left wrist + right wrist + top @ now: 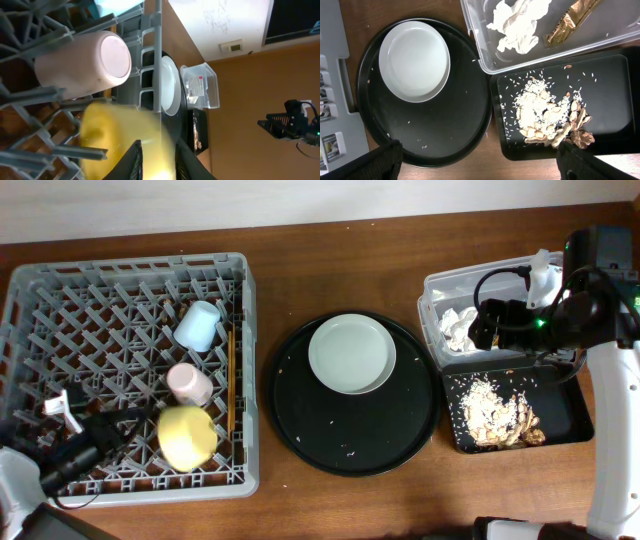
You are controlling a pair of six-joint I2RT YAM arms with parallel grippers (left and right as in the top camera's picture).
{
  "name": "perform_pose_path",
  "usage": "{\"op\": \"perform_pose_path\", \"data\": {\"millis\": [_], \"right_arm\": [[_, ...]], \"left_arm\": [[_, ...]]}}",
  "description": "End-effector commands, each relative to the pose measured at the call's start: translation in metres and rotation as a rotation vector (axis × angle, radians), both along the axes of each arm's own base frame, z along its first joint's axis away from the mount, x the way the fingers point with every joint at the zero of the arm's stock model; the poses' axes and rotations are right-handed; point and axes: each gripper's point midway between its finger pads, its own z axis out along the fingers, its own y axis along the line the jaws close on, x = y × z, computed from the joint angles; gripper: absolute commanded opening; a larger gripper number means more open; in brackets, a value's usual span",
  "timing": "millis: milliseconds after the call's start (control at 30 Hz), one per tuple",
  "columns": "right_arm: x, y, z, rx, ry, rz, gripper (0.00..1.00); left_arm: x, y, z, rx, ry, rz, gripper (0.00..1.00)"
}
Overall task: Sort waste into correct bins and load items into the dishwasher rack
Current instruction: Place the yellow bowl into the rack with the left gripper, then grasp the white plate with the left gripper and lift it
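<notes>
Overhead, we see the rack [130,270] loaded and one plate [351,354] sitting on the round tray [350,430].

Left of the round tray on the bench [330,250], the rack holds the blue cup [197,327], pink cup [188,383], bowl [187,436] and the chopsticks [230,380], which lie along the wall nearest the tray. Our left gripper [157,145] moves above the rack on the side away from the tray, jaws apart, the bowl just ahead; we cannot tell whether they touch it. Right of the tray, the tub [440,285] holds the tissue [517,25] and wrapper [570,20], and the black bin [615,100] holds the scraps [545,112]. Our right gripper [477,147] hovers there, jaws wide apart, empty.
</notes>
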Motion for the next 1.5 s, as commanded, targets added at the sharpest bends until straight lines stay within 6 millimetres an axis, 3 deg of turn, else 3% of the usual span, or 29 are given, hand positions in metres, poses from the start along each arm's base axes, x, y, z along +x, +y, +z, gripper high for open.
{"op": "perform_pose_path", "data": {"millis": [0, 67, 133, 233, 300, 367, 400, 433, 467, 500, 533, 567, 633, 700, 733, 800, 1000, 1067, 1100, 1133, 1167, 1200, 1267, 1333, 1400, 1433, 1467], "right_arm": [[0.0, -0.003, 0.002, -0.009, -0.007, -0.001, 0.99], [0.0, -0.003, 0.002, -0.009, -0.007, -0.001, 0.99], [0.0, -0.003, 0.002, -0.009, -0.007, -0.001, 0.99], [0.0, -0.003, 0.002, -0.009, -0.007, -0.001, 0.99], [0.0, -0.003, 0.002, -0.009, -0.007, -0.001, 0.99], [0.0, -0.003, 0.002, -0.009, -0.007, -0.001, 0.99], [0.0, -0.003, 0.002, -0.009, -0.007, -0.001, 0.99], [0.0, -0.003, 0.002, -0.009, -0.007, -0.001, 0.99], [0.0, -0.003, 0.002, -0.009, -0.007, -0.001, 0.99], [0.0, -0.003, 0.002, -0.009, -0.007, -0.001, 0.99], [0.0, -0.003, 0.002, -0.009, -0.007, -0.001, 0.99], [0.0, -0.003, 0.002, -0.009, -0.007, -0.001, 0.99], [0.0, -0.003, 0.002, -0.009, -0.007, -0.001, 0.99], [0.0, -0.003, 0.002, -0.009, -0.007, -0.001, 0.99], [0.0, -0.003, 0.002, -0.009, -0.007, -0.001, 0.99], [0.0, -0.003, 0.002, -0.009, -0.007, -0.001, 0.99], [0.0, -0.003, 0.002, -0.009, -0.007, -0.001, 0.99], [0.0, -0.003, 0.002, -0.009, -0.007, -0.001, 0.99], [0.0, -0.003, 0.002, -0.009, -0.007, -0.001, 0.99], [0.0, -0.003, 0.002, -0.009, -0.007, -0.001, 0.99], [0.0, -0.003, 0.002, -0.009, -0.007, -0.001, 0.99], [0.0, -0.003, 0.002, -0.009, -0.007, -0.001, 0.99], [0.0, -0.003, 0.002, -0.009, -0.007, -0.001, 0.99], [0.0, -0.003, 0.002, -0.009, -0.007, -0.001, 0.99], [0.0, -0.003, 0.002, -0.009, -0.007, -0.001, 0.99], [0.0, -0.003, 0.002, -0.009, -0.007, -0.001, 0.99], [0.0, -0.003, 0.002, -0.009, -0.007, -0.001, 0.99]], "left_arm": [[-0.006, 0.018, -0.004, 0.004, 0.004, 0.067, 0.34], [-0.01, 0.033, 0.0, -0.013, -0.01, 0.136, 0.45], [-0.009, 0.035, 0.024, -0.053, -0.037, 0.164, 0.52], [-0.001, 0.01, 0.077, 0.11, -0.08, 0.065, 0.54], [0.004, -0.004, 0.082, 0.272, 0.039, 0.02, 0.56], [0.026, -0.039, 0.088, 0.476, 0.095, -0.032, 0.58], [0.042, -0.075, 0.085, 0.588, 0.081, -0.097, 0.6], [0.052, -0.098, 0.082, 0.64, 0.057, -0.136, 0.61], [0.066, -0.142, 0.08, 0.699, -0.019, -0.221, 0.66], [0.07, -0.163, 0.078, 0.711, -0.054, -0.269, 0.68], [0.077, -0.209, 0.071, 0.739, -0.129, -0.371, 0.69], [0.086, -0.24, 0.055, 0.79, -0.148, -0.397, 0.76], [0.106, -0.294, 0.016, 0.823, -0.18, -0.449, 0.97], [0.12, -0.336, -0.022, 0.816, -0.218, -0.505, 0.99], [0.133, -0.342, -0.045, 0.856, -0.207, -0.467, 0.99], [0.152, -0.323, -0.071, 0.953, -0.128, -0.319, 0.99], [0.151, -0.307, -0.139, 1.068, -0.005, -0.331, 0.99], [0.145, -0.306, -0.158, 1.077, 0.035, -0.361, 0.84], [0.139, -0.313, -0.16, 1.035, 0.046, -0.402, 0.57], [0.136, -0.319, -0.16, 1.004, 0.047, -0.426, 0.1], [0.136, -0.319, -0.16, 1.004, 0.044, -0.425, 0.0], [0.138, -0.32, -0.155, 1.001, 0.033, -0.423, 0.0], [0.149, -0.325, -0.119, 0.974, -0.038, -0.383, 0.0], [0.166, -0.314, -0.025, 1.005, -0.228, -0.255, 0.0], [0.169, -0.267, 0.078, 1.148, -0.41, -0.014, 0.0], [0.16, -0.222, 0.137, 1.299, -0.479, 0.17, 0.0], [0.149, -0.181, 0.173, 1.479, -0.486, 0.303, 0.0]]}}
